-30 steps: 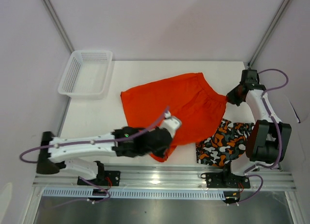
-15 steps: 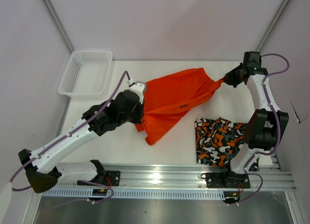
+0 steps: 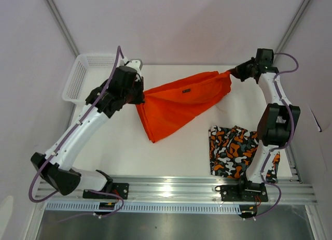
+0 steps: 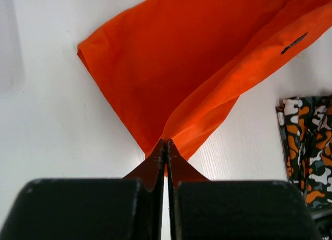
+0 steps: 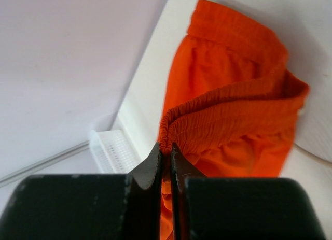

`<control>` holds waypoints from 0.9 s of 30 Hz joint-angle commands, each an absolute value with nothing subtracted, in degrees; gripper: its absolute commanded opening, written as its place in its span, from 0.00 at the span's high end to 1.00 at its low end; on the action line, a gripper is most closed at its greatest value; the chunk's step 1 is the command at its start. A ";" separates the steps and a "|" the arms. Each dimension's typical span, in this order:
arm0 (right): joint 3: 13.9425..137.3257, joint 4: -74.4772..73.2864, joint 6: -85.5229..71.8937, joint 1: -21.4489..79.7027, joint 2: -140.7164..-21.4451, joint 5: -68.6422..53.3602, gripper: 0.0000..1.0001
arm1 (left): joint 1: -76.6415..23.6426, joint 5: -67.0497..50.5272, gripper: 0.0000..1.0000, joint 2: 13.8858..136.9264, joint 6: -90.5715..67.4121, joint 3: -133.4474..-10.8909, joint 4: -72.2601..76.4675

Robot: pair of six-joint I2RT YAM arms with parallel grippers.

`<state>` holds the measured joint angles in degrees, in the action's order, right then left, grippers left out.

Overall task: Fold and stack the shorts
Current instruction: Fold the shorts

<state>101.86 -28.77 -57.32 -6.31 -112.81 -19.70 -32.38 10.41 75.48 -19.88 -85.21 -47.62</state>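
The plain orange shorts (image 3: 179,102) hang stretched between both grippers above the far half of the table, their lower part drooping to the table at the middle. My left gripper (image 3: 141,93) is shut on their left corner; in the left wrist view (image 4: 166,144) the fabric (image 4: 171,74) spreads away from the pinch. My right gripper (image 3: 232,72) is shut on the elastic waistband (image 5: 228,115) at the far right, as the right wrist view (image 5: 165,145) shows. The patterned shorts (image 3: 236,151) lie folded at the near right and also show in the left wrist view (image 4: 308,146).
A white mesh basket (image 3: 85,84) stands at the far left corner, just left of my left arm; it shows in the right wrist view (image 5: 114,149). The table's white top (image 3: 111,146) borders pale walls at the back and sides.
Both grippers lifted the orange shorts off the table and carried them toward the far side. The left arm swung from near centre to far left; the right moved farther back.
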 commanded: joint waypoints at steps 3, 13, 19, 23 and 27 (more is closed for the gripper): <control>105.03 -11.11 -65.03 -6.15 -117.24 -29.07 1.00 | -26.99 8.88 1.00 79.88 -17.14 -92.54 -46.58; 115.92 -6.07 -69.34 -4.22 -129.97 -31.20 1.00 | -20.04 8.44 1.00 87.27 -17.23 -93.34 -43.16; 116.45 1.58 -71.98 -3.61 -133.76 -30.51 1.00 | -18.02 8.35 1.00 91.57 -17.31 -93.34 -39.99; 120.13 3.07 -71.63 -2.90 -137.01 -30.32 0.99 | -17.05 9.75 1.00 94.30 -17.58 -94.31 -39.73; 121.90 8.94 -73.21 -2.11 -141.23 -30.85 0.98 | -15.12 9.41 1.00 96.76 -18.37 -94.04 -38.68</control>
